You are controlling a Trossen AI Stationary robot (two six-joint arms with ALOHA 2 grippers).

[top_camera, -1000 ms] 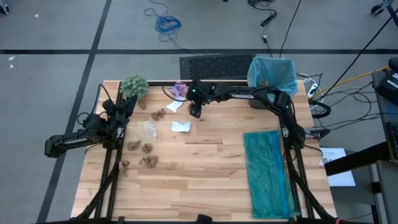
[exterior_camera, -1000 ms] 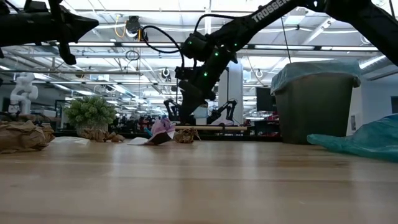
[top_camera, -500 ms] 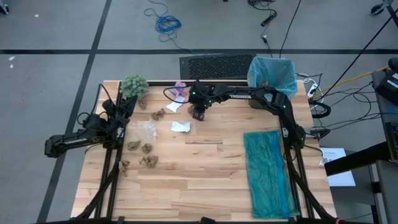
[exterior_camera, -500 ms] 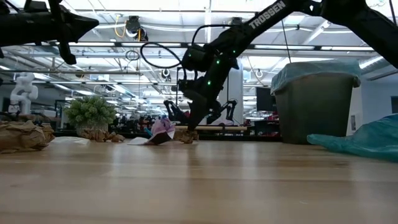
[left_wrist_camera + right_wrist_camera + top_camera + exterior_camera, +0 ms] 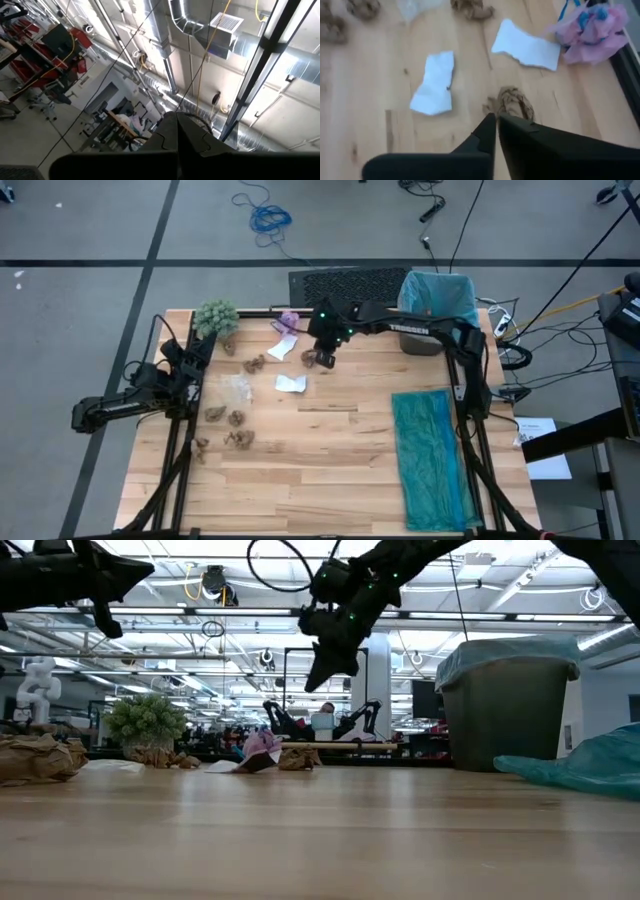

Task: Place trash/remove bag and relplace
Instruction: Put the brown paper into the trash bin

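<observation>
Lifting off the table (image 5: pixel 330 450), your right gripper (image 5: pixel 322 668) is rising pinched tight and empty; the brown wad (image 5: pixel 512 102) is lying below it, missed. You should be reopening wide and dropping straight over it. White paper scraps (image 5: pixel 434 84) and the purple piece (image 5: pixel 600 30) are crowding nearby; the blue-lined bin (image 5: pixel 438 305) is waiting beyond. Your left gripper (image 5: pixel 177 137) is idling clamped together.

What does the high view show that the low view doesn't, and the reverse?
Only high: the blue cable on the floor and the dark mat behind the table.
Only low: the right gripper hangs well above the tabletop, with a brown wad lying on the wood below it.
Both: the bin with the light-blue bag, the purple piece, the green plant and the teal bag.
</observation>
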